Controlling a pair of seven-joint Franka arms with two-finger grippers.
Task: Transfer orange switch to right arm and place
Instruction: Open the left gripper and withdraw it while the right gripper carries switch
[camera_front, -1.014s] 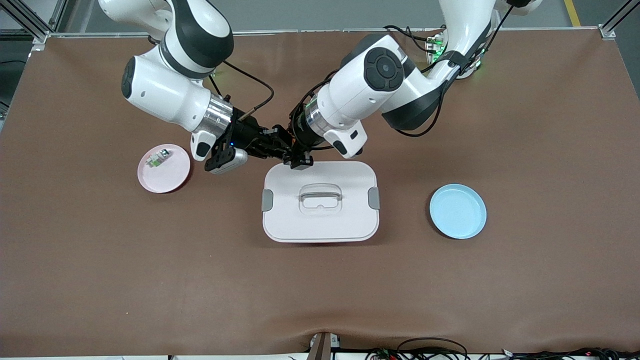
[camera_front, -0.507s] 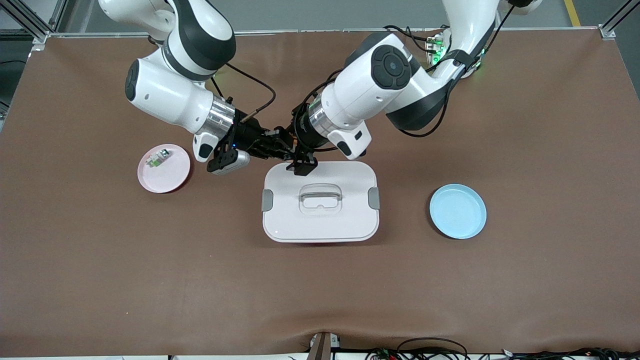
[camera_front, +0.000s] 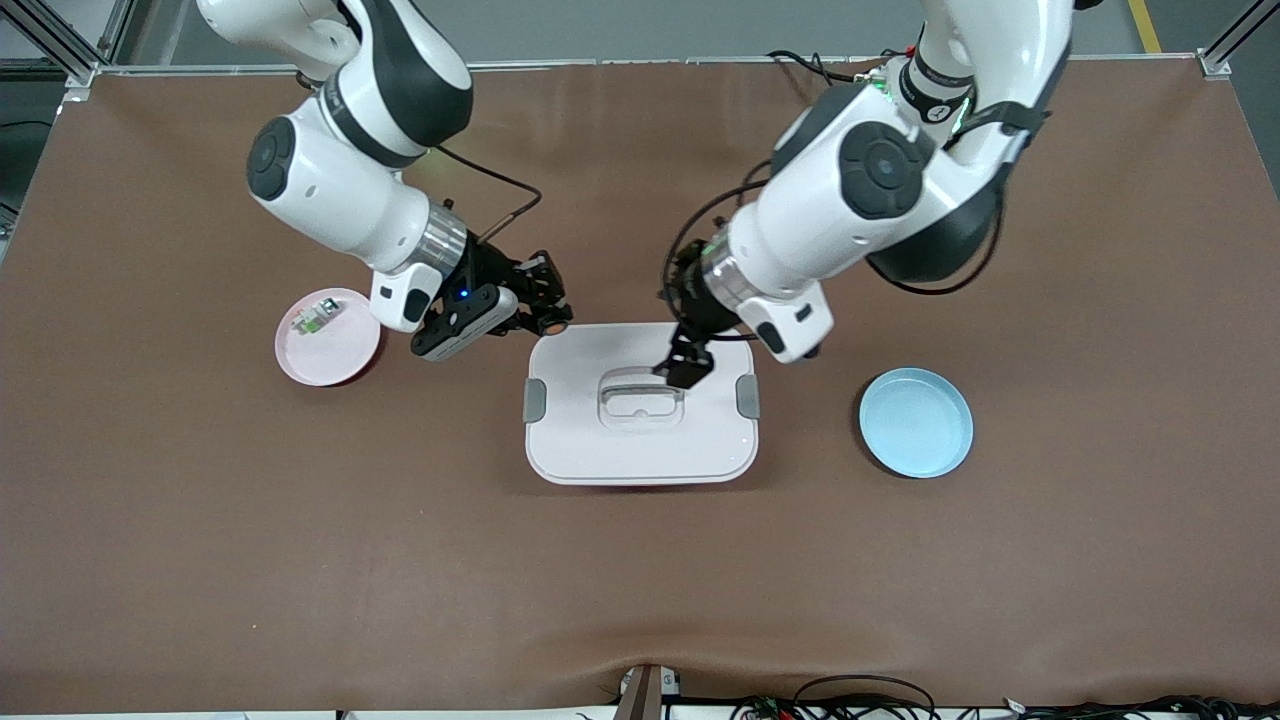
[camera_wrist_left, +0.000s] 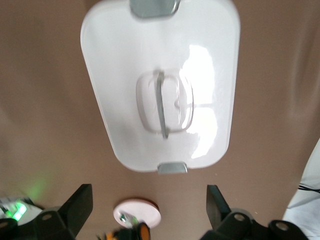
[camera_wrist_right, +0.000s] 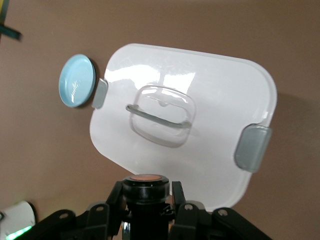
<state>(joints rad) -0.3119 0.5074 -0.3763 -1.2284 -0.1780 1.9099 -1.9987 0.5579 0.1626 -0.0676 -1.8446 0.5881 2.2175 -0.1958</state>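
Note:
The orange switch (camera_front: 553, 322), a tiny black cylinder with an orange cap, is held in my right gripper (camera_front: 545, 308), which is shut on it in the air just off the corner of the white lidded container (camera_front: 640, 445). In the right wrist view the switch (camera_wrist_right: 146, 186) stands between the two fingers of my right gripper (camera_wrist_right: 146, 194), cap outward. My left gripper (camera_front: 685, 366) hangs open and empty over the lid's handle. In the left wrist view my left gripper (camera_wrist_left: 149, 196) has its fingers wide apart, and the switch (camera_wrist_left: 143, 233) shows farther off.
A pink plate (camera_front: 338, 358) toward the right arm's end holds a clear-and-green small part (camera_front: 312, 317). A blue plate (camera_front: 915, 422) lies toward the left arm's end. The white container sits mid-table with grey clips at both ends.
The two grippers were together at the switch. My left gripper has drawn away from it and now hangs open over the lid. My right gripper keeps the switch.

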